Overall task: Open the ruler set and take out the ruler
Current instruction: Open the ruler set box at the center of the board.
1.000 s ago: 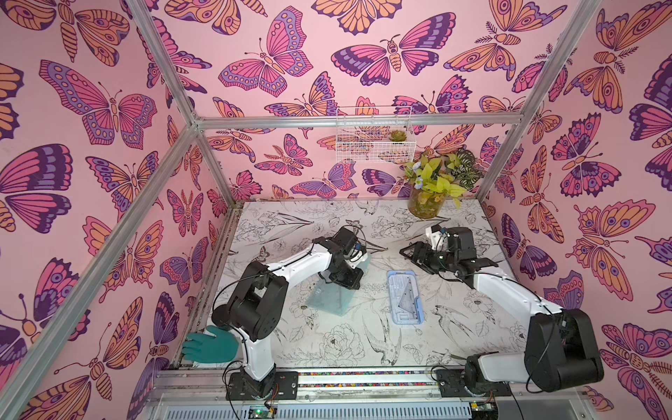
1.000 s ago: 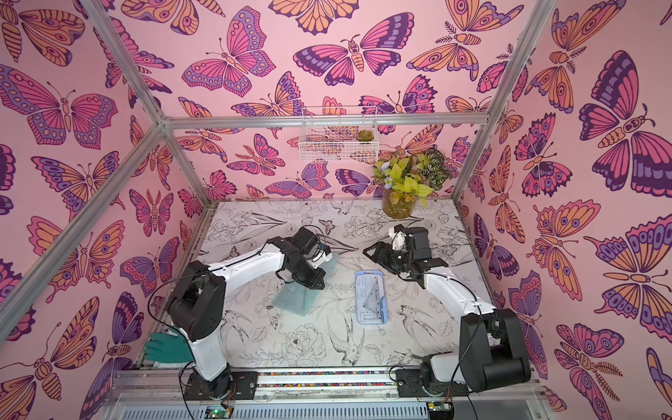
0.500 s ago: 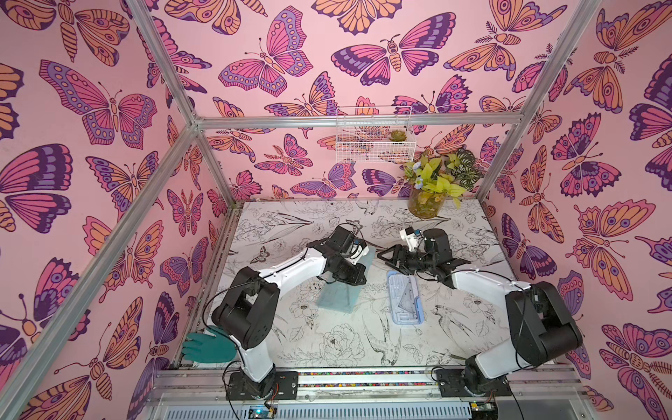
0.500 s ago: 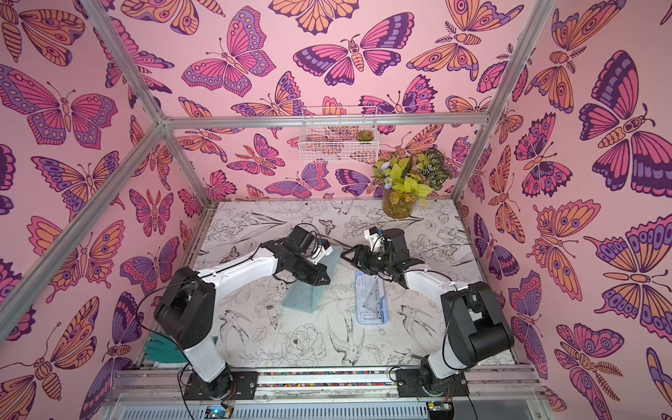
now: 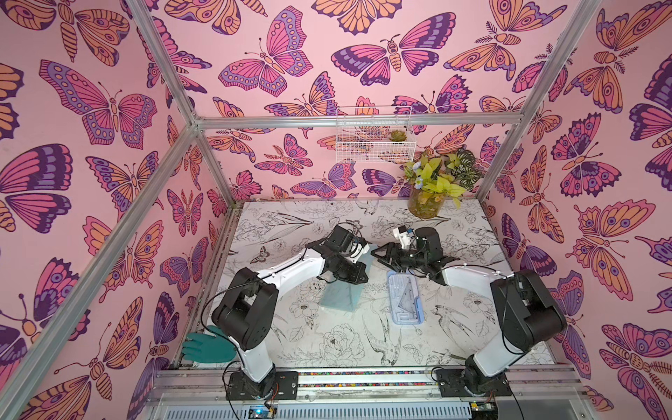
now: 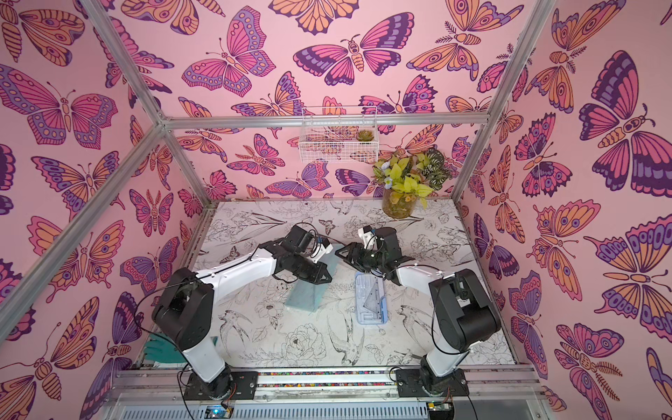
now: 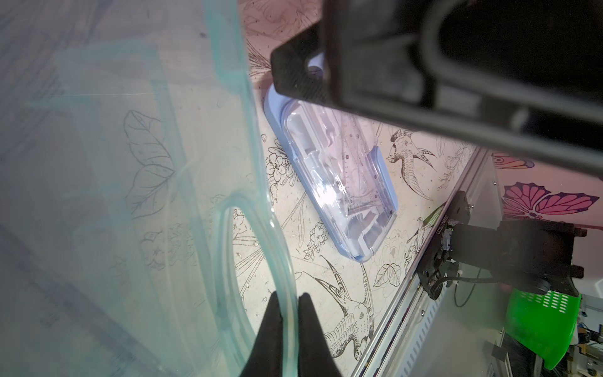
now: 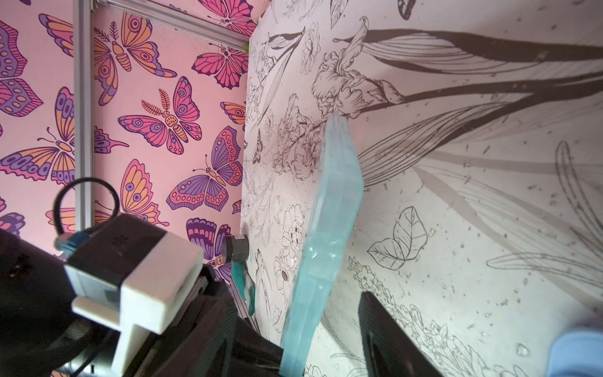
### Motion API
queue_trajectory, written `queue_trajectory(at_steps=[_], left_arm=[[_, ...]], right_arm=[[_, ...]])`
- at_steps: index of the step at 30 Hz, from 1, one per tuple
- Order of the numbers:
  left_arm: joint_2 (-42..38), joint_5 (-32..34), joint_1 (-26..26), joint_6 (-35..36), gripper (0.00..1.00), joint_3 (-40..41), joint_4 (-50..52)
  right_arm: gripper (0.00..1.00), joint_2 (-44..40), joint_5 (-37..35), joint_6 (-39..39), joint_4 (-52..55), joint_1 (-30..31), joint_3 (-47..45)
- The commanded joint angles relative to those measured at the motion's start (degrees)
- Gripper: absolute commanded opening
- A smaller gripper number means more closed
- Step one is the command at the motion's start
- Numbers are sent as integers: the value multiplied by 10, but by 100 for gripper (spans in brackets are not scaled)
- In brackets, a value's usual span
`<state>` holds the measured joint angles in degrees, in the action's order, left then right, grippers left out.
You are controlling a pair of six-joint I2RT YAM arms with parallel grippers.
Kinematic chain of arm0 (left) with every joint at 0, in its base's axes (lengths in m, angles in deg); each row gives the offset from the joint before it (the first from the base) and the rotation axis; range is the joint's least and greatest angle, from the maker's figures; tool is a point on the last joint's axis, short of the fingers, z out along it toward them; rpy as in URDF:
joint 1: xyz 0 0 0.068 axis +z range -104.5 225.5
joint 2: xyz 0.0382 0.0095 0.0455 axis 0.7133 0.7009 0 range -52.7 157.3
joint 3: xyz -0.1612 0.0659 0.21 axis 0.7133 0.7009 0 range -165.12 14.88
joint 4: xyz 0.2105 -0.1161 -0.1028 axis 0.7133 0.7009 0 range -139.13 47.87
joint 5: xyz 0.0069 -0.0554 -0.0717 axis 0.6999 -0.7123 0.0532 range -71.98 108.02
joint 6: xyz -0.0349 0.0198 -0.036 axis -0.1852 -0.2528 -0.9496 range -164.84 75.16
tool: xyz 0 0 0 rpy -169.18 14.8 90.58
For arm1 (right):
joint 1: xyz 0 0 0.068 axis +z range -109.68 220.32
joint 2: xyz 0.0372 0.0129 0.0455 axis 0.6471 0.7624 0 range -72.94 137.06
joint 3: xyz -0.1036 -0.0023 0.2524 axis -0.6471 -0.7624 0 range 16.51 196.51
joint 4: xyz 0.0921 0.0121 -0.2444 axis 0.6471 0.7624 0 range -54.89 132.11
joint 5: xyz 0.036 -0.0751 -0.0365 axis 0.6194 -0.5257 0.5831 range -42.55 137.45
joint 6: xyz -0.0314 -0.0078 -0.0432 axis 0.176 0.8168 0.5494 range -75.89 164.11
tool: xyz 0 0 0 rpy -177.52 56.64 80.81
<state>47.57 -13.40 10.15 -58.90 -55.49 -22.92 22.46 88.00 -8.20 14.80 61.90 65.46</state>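
Left fingers pinch teal pouch (right fingers, half-open, straddle it).

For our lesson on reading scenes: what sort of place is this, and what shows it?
Probably a staged robot test cell: a bare aluminium frame holds pink butterfly-printed wall panels, and two white-and-black robot arms stand on a metal rail at the front.

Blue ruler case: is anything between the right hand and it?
Nothing lies on the blue ruler case or between it and the right hand, which hangs by its far end. But that hand points away from it, its open fingers either side of the teal pouch that the left hand pinches.
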Motion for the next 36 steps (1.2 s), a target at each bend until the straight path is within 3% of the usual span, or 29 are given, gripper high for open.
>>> queue_trajectory(at_steps=[1,11,29,36], left_arm=[[-4,-14,4,-1,0,10,-22],[1,-26,5,-5,0,16,-33],[6,-25,8,-8,0,19,-37],[9,-22,8,-7,0,19,-37]], right_arm=[[59,21,-6,-16,-24,6,17],[54,46,-15,-21,-31,6,29],[25,66,-12,-40,-36,8,44],[18,64,-20,-24,-1,9,53]])
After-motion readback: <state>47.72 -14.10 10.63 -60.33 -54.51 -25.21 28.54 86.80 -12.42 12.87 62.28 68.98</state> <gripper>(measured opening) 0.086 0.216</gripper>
